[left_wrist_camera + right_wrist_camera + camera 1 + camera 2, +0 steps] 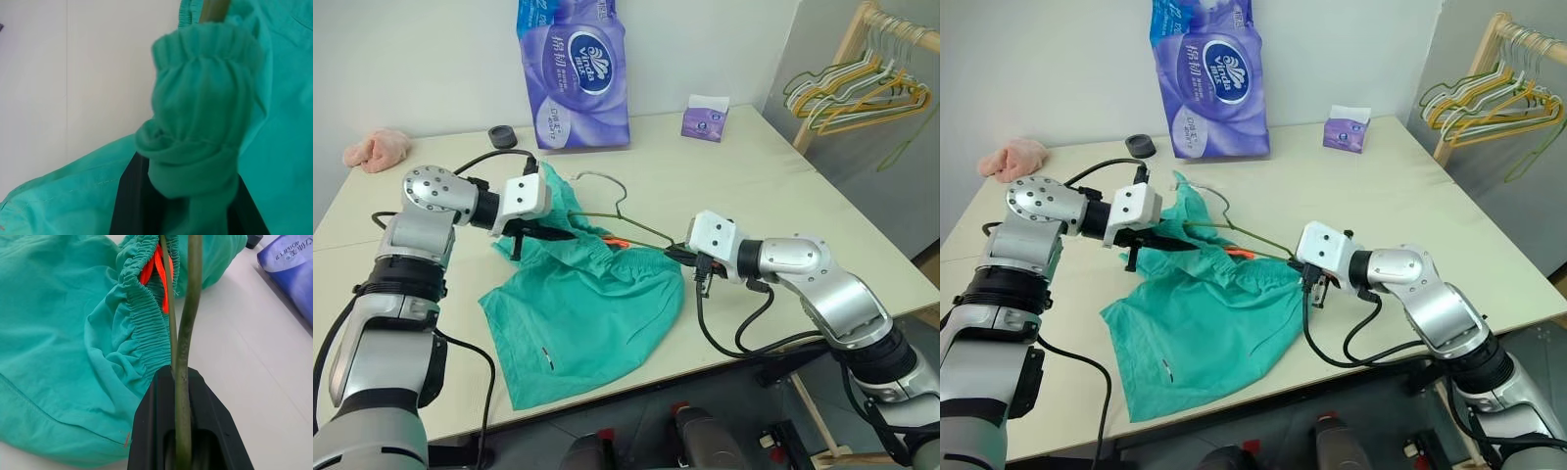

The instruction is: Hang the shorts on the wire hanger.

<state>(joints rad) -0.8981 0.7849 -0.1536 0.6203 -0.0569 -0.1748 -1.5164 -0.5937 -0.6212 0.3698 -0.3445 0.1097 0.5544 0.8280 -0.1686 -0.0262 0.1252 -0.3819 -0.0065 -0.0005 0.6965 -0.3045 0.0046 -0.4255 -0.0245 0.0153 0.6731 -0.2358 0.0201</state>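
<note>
The shorts [582,304] are spread across the near part of the desk [744,186], one leg reaching toward the front edge, the gathered waistband lifted toward the middle. An orange drawstring [618,241] is seen at the waistband.

The right end effector [683,254] is clenched on the wire hanger [612,217]; in the right wrist view the olive wire [183,357] is pinched between the black fingers, just beside the elastic waistband and the orange drawstring. The hanger's thin wire is seen running from that grip back over the shorts, its hook lying toward the far side of the fabric.

The left end effector [536,233] is closed on a bunched fold of the waistband [200,112], which is seen gathered between its fingers in the left wrist view. Part of the hanger wire is covered by the raised fabric, so how far it is threaded into the shorts cannot be told.

Farther back on the desk, a small black round object [503,136] is placed beside a large purple pack of tissue rolls [573,73], which stands upright against the wall. A small purple tissue box [705,118] is set well apart to the right, and a pink cloth [378,149] lies at the far left corner. Beyond the desk on the right, several hangers [857,93] are hung on a wooden rack [847,49].
</note>
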